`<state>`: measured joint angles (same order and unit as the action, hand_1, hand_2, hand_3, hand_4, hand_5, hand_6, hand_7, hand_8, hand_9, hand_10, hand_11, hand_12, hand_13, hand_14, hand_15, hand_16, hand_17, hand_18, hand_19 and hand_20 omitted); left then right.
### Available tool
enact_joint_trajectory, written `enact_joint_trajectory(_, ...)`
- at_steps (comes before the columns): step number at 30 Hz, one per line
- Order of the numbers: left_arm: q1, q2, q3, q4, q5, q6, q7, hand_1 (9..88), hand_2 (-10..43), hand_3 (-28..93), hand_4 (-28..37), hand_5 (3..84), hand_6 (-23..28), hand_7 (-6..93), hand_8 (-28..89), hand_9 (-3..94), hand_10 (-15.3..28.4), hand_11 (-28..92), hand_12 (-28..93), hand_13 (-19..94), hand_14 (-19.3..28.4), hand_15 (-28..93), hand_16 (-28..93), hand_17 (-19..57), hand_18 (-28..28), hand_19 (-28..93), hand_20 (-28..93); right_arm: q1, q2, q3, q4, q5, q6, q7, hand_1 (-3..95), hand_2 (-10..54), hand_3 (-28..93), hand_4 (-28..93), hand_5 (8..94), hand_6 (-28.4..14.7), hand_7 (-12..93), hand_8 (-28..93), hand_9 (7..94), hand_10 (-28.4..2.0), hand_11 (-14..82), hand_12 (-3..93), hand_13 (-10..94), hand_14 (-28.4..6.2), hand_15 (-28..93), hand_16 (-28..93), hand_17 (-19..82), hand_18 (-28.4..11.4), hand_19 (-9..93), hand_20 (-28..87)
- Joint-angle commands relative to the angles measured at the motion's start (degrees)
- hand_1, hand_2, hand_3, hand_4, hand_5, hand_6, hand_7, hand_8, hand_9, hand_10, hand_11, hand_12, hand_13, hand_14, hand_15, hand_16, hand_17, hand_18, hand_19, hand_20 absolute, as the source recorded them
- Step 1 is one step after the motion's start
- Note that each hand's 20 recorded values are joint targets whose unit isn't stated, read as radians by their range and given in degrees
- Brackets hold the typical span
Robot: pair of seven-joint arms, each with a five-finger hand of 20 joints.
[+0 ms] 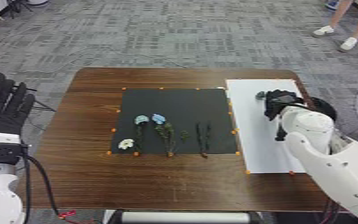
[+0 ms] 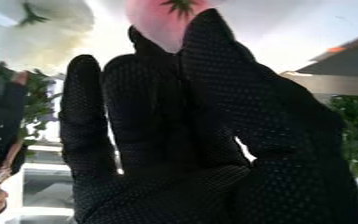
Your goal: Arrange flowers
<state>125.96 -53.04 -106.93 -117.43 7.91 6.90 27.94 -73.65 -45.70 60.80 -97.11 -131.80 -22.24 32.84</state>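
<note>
In the head view, my right hand is over the white sheet, beside a small dark green piece. The right wrist view shows my right hand partly closed, fingers curled, with a pink bloom behind the tips and a pale bloom beside it; contact is unclear. On the black mat lie a white flower, a pale blue-white flower, a blue flower, a green sprig and dark stems. My left hand is open off the table's left side.
Orange markers dot the edges of the mat and sheet. The brown table extends in front of the mat. A dark rounded object stands beside my right wrist. A red-ended cable runs near the table's front left.
</note>
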Motion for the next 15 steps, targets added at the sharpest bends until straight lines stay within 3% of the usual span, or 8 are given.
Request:
enact_joint_trajectory(1, -0.1, -0.07, 0.39, 0.09, 0.1, 0.33, 0.59, 22.0, 14.0, 71, -28.3, 39.4, 6.3, 8.0, -8, 26.9, 11.4, 13, 10, 21, 10.5, 16, -2, -4.1, 10.5, 18, 11, -1.0, 0.4, -1.5, 2.4, -3.2, 5.1, 0.9, 56.0, -9.5, 76, -28, 61.4, 0.3, 33, -10, 64.6, -10.2, 25.6, 35.7, 62, -8.2, 72, 43, 27, -22.2, 73, 37)
enact_joint_trajectory(5, -0.4, -0.07, 0.5, 0.19, 0.11, 0.28, 0.5, 22.0, 14.0, 71, -28.3, 39.4, 6.3, 7.9, -8, 26.9, 11.3, 13, 10, 21, 10.7, 16, -2, -4.1, 10.5, 18, 11, -1.4, 0.4, -1.8, 2.7, -3.6, 6.6, 0.7, 59.1, -9.5, 71, -28, 60.7, 0.9, 41, 3, 68.0, -8.7, 22.4, 46.4, 63, -8.2, 72, 43, 28, -22.1, 73, 37)
enact_joint_trajectory(8, -0.2, -0.16, 0.36, 0.18, 0.13, 0.08, 0.39, 21.9, 14.0, 71, -28.3, 39.4, 6.3, 7.9, -8, 26.9, 11.3, 13, 10, 21, 10.7, 16, -2, -4.1, 10.5, 18, 11, -1.4, 0.4, -2.1, 2.6, -3.7, 6.6, 0.4, 59.6, -9.5, 71, -28, 61.5, 1.7, 48, 6, 69.7, -8.2, 26.0, 50.2, 64, -7.9, 72, 43, 29, -22.0, 74, 37)
enact_joint_trajectory(15, 0.0, -0.28, 0.41, 0.2, 0.21, 0.16, 0.29, 21.9, 13.9, 71, -28.3, 39.3, 6.3, 7.9, -8, 27.0, 11.3, 13, 10, 21, 10.8, 16, -2, -4.2, 10.5, 18, 11, -2.0, 0.6, -1.1, 0.9, -2.8, 9.4, 0.2, 61.7, -9.5, 71, -28, 67.8, 3.1, 50, 8, 77.7, -6.1, 27.7, 54.9, 72, -6.5, 71, 45, 32, -21.8, 74, 38)
